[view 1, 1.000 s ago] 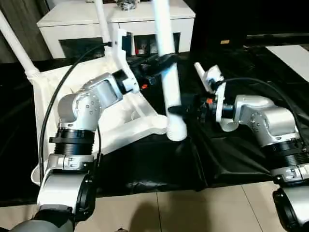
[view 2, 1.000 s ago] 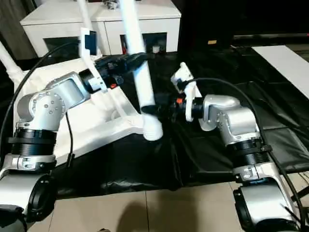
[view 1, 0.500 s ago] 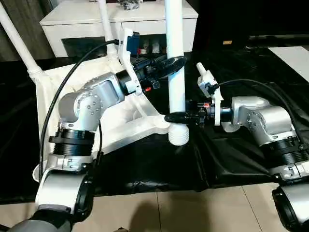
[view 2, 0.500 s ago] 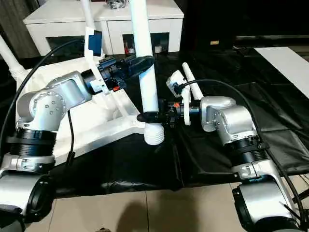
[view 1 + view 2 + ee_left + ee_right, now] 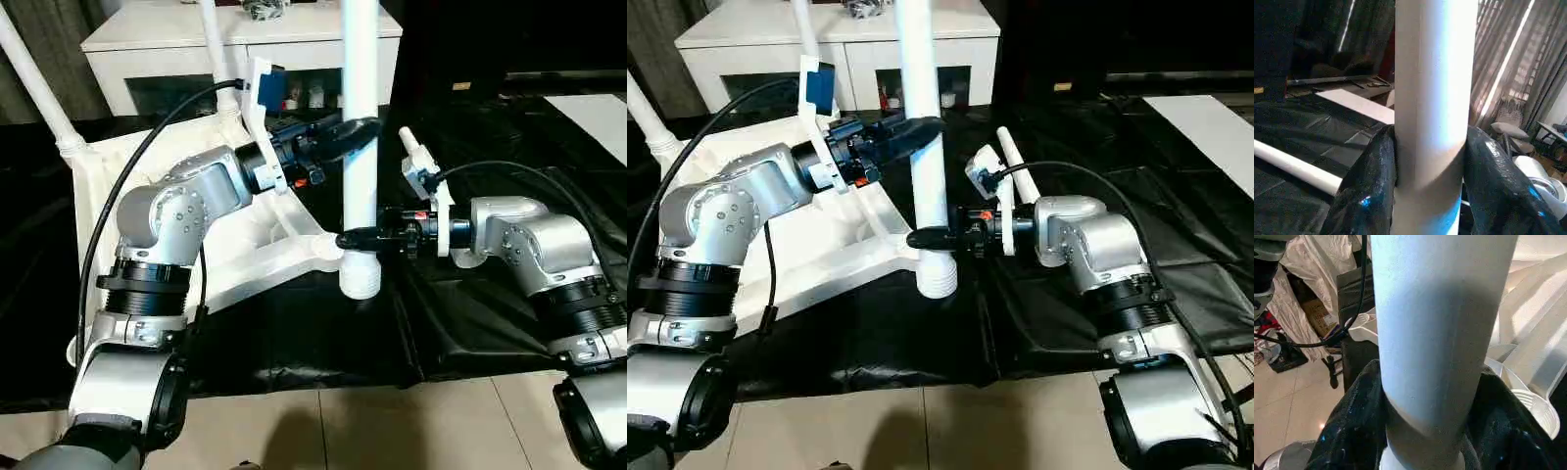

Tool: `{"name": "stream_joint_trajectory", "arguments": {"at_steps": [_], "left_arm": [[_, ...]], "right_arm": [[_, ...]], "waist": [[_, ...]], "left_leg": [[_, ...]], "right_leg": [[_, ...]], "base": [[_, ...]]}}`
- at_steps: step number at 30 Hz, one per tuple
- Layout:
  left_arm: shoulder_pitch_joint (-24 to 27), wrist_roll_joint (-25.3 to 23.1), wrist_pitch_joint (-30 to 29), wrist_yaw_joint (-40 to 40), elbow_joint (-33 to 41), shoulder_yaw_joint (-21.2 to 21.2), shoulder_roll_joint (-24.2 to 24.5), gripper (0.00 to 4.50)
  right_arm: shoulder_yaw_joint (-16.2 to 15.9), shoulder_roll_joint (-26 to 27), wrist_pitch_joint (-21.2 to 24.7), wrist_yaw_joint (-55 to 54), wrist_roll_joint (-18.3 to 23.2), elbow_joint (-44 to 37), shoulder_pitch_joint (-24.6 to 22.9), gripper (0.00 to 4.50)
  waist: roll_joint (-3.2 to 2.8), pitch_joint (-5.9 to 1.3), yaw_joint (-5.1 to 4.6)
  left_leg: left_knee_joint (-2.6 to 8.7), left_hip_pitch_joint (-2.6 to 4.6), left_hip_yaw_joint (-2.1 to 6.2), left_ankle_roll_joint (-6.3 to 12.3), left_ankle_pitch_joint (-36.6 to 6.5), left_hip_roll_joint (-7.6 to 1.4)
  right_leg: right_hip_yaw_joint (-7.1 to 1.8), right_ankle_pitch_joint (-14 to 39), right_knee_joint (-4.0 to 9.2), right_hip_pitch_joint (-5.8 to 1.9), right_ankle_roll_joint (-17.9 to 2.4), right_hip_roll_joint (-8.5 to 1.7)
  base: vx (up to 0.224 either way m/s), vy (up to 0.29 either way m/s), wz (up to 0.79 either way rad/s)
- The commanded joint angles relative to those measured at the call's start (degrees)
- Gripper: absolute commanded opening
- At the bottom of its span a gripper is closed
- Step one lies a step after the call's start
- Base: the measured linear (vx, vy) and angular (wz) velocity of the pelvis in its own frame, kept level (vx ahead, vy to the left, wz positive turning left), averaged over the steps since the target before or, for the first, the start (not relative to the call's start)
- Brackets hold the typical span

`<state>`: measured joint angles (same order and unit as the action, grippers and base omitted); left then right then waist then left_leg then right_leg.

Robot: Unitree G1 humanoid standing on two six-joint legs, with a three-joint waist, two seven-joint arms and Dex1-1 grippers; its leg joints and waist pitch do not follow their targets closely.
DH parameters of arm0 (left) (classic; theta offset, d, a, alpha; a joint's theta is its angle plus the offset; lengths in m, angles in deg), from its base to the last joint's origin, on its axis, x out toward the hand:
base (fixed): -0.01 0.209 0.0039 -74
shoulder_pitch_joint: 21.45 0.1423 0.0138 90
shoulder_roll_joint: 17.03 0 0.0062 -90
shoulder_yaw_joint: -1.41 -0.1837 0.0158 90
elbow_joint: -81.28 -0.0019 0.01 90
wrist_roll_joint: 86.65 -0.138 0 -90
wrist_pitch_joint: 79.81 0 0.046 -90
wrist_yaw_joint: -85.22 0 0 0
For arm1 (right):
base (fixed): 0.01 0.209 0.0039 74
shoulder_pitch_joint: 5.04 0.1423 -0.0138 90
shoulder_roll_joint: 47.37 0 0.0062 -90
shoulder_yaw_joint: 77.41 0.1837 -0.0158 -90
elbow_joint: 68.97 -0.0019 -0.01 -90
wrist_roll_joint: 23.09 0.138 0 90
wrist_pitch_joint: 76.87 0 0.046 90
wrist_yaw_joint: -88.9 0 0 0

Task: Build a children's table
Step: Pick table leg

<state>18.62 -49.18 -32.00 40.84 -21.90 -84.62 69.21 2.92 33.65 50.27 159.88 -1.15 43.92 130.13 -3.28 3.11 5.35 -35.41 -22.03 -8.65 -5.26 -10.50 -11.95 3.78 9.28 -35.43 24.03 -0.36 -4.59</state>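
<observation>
Now the long white tapered tubular leg (image 5: 359, 147) stands nearly upright, its ribbed foot just beside the near right corner socket (image 5: 328, 252) of the white plastic X-ribbed tabletop (image 5: 260, 250), which lies underside up on black sheeting (image 5: 323, 333). The left gripper (image 5: 345, 130) clenches the leg higher up, the right gripper (image 5: 355, 238) near its foot. Judging by this, centre the foot over the socket, then press straight down. Two fitted legs (image 5: 34, 83) rise at the far left; a loose leg (image 5: 1017, 176) and a white cabinet with dark glass doors (image 5: 176, 49) sit beyond, clear of the path.
</observation>
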Motion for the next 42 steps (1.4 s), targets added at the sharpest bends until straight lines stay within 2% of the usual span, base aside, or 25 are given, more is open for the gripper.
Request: {"name": "stream_joint_trajectory", "arguments": {"at_steps": [1,7,8,9,12,13,14,20,24,25,26,27,28,29,30,31,33,35,36,37,38,39,40,41,42], "left_arm": [[-0.14,0.08,-0.17,-0.46,1.47,-0.07,0.5,1.73],[-0.28,-1.11,0.7,2.61,0.67,0.82,0.05,1.73],[-0.61,-0.39,-0.44,3.98,-0.33,1.95,-0.27,2.29],[-0.63,0.67,-1.41,3.72,-0.74,2.68,-0.29,2.43],[-0.37,1.25,-2.05,3.12,-0.72,2.91,-0.09,2.42],[-0.2,1.43,-2.32,2.79,-0.56,2.85,-0.01,2.77],[-0.01,1.65,-2.62,2.72,-0.38,2.89,0.0,2.77],[1.68,2.61,-3.8,2.81,0.71,3.05,0.01,3.26],[2.83,-1.42,2.6,6.65,-1.06,4.25,-0.51,3.53],[3.24,-2.52,4.07,7.51,-1.09,4.36,-0.35,3.64],[3.97,-4.44,6.57,8.98,-1.05,4.49,-0.03,3.68],[5.7,-7.66,9.67,12.32,-0.29,4.9,1.03,3.68],[5.99,-8.14,10.1,12.84,-0.15,4.97,1.19,3.68],[7.18,-10.04,12.1,15.5,0.5,5.51,1.48,3.68],[8.37,-12.04,14.47,18.45,0.92,6.27,1.7,3.68],[11.15,-14.79,17.26,22.43,2.71,7.34,1.74,3.68],[16.26,-19.7,21.77,27.32,6.17,7.83,2.13,3.68],[20.72,-23.34,23.34,29.8,8.65,6.79,2.55,3.68],[24.24,-25.29,24.34,32.22,10.46,6.64,1.39,3.68],[26.78,-26.67,25.08,33.72,11.93,6.17,0.55,3.68],[29.64,-28.13,25.95,35.41,13.7,5.6,-0.51,3.68],[32.28,-29.73,26.97,37.37,15.64,4.67,-1.69,3.68],[32.55,-29.91,27.1,37.58,15.87,4.55,-1.82,3.68],[35.56,-31.67,28.71,40.92,18.38,3.99,-4.04,3.68],[35.56,-31.67,28.71,40.92,18.38,3.99,-4.04,3.68]], "right_arm": [[-1.09,-0.24,0.51,1.28,0.31,-1.49,-0.19,1.87],[-0.38,0.25,0.47,0.63,0.4,-1.69,-0.91,1.84],[-0.05,0.45,0.41,0.13,0.43,-1.71,-1.02,1.84],[0.17,0.57,0.31,-0.24,0.39,-1.67,-1.11,1.84],[0.42,0.63,0.12,-0.63,0.29,-1.63,-1.23,1.84],[0.56,0.65,0.04,-0.81,0.27,-1.63,-1.28,1.84],[0.85,0.7,-0.13,-1.21,0.24,-1.59,-1.33,1.84],[4.97,2.27,-1.92,-6.7,0.68,0.22,-0.92,1.84],[7.86,3.35,-3.95,-12.28,0.25,0.85,-1.13,1.84],[8.5,3.59,-4.55,-13.94,-0.01,1.21,-1.03,1.84],[9.58,4.0,-5.56,-16.8,-0.45,1.84,-0.86,1.84],[9.68,3.99,-10.03,-23.45,-4.36,3.13,-1.06,1.84],[9.68,3.98,-10.75,-24.48,-5.0,3.31,-1.12,1.84],[9.72,4.02,-12.57,-27.43,-6.77,2.93,-1.81,1.84],[9.74,4.15,-14.38,-30.14,-8.46,2.07,-2.7,1.84],[9.26,4.54,-17.49,-32.74,-10.91,-0.54,-4.97,1.84],[8.7,5.18,-21.23,-37.36,-14.85,-5.54,-9.13,1.84],[9.22,6.71,-19.88,-40.65,-15.64,-9.09,-12.08,1.84],[8.99,8.55,-19.01,-42.52,-15.79,-12.06,-14.66,1.84],[8.3,9.62,-19.26,-43.54,-15.92,-13.79,-16.41,1.84],[7.35,10.71,-19.87,-44.61,-16.06,-15.73,-18.45,1.84],[6.9,12.13,-20.09,-46.04,-15.79,-16.87,-20.16,1.84],[6.84,12.25,-20.14,-46.16,-15.78,-16.97,-20.32,1.84],[6.16,13.53,-21.28,-47.91,-16.21,-18.2,-22.26,1.84],[6.16,13.53,-21.28,-47.91,-16.21,-18.2,-22.26,1.84]], "waist": [[1.15,-4.84,0.24],[1.11,-4.89,0.24],[1.11,-4.89,0.27],[1.02,-4.87,0.26],[0.88,-4.91,0.31],[0.9,-4.92,0.29],[0.66,-4.92,0.31],[0.76,-4.9,0.15],[0.58,-4.9,0.02],[0.05,-4.94,-0.02],[0.17,-4.99,-0.07],[-0.09,-4.96,-0.21],[-0.1,-5.05,-0.16],[0.14,-4.95,-0.5],[-0.03,-4.93,-0.49],[0.37,-4.9,-0.59],[0.35,-5.02,-0.82],[0.24,-5.06,-0.91],[0.29,-4.84,-1.27],[-0.18,-4.66,-1.64],[-0.54,-4.7,-1.89],[-0.84,-4.33,-2.79],[-1.4,-4.48,-2.99],[-2.69,-4.34,-3.75],[-2.77,-4.3,-4.35]], "left_leg": [[3.3,0.32,-0.87,4.38,-5.21,-0.05],[3.26,0.34,-0.85,4.28,-5.19,-0.08],[3.28,0.36,-0.84,4.31,-5.23,-0.1],[3.24,0.34,-0.91,4.2,-5.4,-0.02],[3.24,0.41,-0.83,4.2,-5.45,0.0],[3.25,0.38,-0.84,4.19,-5.44,0.0],[3.27,0.41,-0.78,4.06,-5.59,-0.04],[3.35,0.46,-0.82,3.39,-5.97,0.02],[3.41,0.39,-0.74,3.31,-6.03,0.02],[3.39,0.45,-0.67,3.0,-6.21,0.04],[3.44,0.49,-0.64,2.9,-6.28,-0.04],[3.49,0.52,-0.59,2.49,-6.56,0.03],[3.51,0.46,-0.42,2.04,-6.02,-0.22],[3.49,0.55,-0.69,1.4,-6.59,0.17],[3.59,0.37,-0.51,0.88,-6.36,-0.08],[3.53,0.31,-0.61,0.69,-6.21,-0.04],[3.57,0.28,-0.66,1.08,-5.4,0.07],[3.73,0.31,-0.53,1.74,-5.22,-0.22],[3.98,0.51,-0.47,1.68,-6.04,-0.43],[4.36,0.8,-0.19,0.65,-9.04,-0.8],[4.87,1.34,0.44,0.11,-10.72,-1.64],[6.24,2.15,1.65,1.65,-13.12,-3.76],[7.19,2.79,2.84,2.84,-13.44,-5.56],[9.21,1.37,8.5,10.32,-18.88,-6.32],[9.42,1.85,9.82,11.4,-20.33,-6.77]], "right_leg": [[-1.59,5.69,3.03,-4.22,-15.52,-2.29],[-1.61,5.61,3.01,-4.19,-15.46,-2.28],[-1.6,5.63,3.02,-4.18,-15.5,-2.28],[-1.6,5.74,3.08,-4.19,-15.52,-2.25],[-1.55,5.48,3.06,-4.15,-15.63,-2.21],[-1.56,5.43,3.07,-4.18,-15.66,-2.22],[-1.54,5.34,3.03,-4.15,-15.75,-2.22],[-1.57,5.98,3.09,-4.11,-15.49,-2.2],[-1.55,5.52,3.23,-4.2,-15.01,-2.21],[-1.52,5.58,3.2,-4.15,-14.8,-2.23],[-1.53,5.49,3.33,-4.13,-14.64,-2.31],[-1.47,5.67,3.26,-4.19,-14.43,-2.21],[-1.46,5.41,3.24,-4.11,-14.05,-2.47],[-1.41,6.2,3.37,-4.14,-13.53,-2.1],[-1.48,6.3,3.35,-4.21,-12.77,-2.3],[-1.49,6.14,3.46,-4.2,-12.23,-2.2],[-1.47,5.77,3.38,-4.28,-10.92,-2.09],[-1.52,5.65,3.29,-4.17,-10.51,-2.06],[-1.34,6.39,3.51,-3.76,-10.51,-1.54],[-0.71,7.91,3.88,-3.48,-10.5,-0.75],[-0.25,7.6,3.84,-3.32,-10.93,-0.3],[0.88,6.5,3.71,-2.76,-12.36,0.84],[1.49,5.4,2.78,-2.58,-13.5,0.84],[3.98,6.56,-0.55,-2.92,-15.8,0.71],[4.04,7.95,-1.59,-2.43,-16.39,0.75]], "base": [[0.0,0.0,0.0],[0.0,0.0,0.0],[0.0,0.0,0.0],[0.0,0.0,0.0],[0.0,0.0,0.0],[0.0,0.0,0.0],[0.0,0.0,0.0],[0.0,0.0,0.0],[0.0,0.0,0.0],[0.0,0.0,0.0],[0.0,0.0,0.0],[0.0,0.0,0.0],[0.0,0.0,0.0],[0.0,0.0,0.0],[0.0,0.0,0.0],[0.0,0.0,0.0],[0.0,0.0,0.0],[0.0,0.0,0.0],[0.0,0.0,0.0],[0.0,0.0,0.0],[0.0,0.0,0.0],[0.0,0.0,0.0],[-0.01,-0.085,0.24],[-0.01,-0.085,0.24],[-0.016,-0.114,0.52]]}}
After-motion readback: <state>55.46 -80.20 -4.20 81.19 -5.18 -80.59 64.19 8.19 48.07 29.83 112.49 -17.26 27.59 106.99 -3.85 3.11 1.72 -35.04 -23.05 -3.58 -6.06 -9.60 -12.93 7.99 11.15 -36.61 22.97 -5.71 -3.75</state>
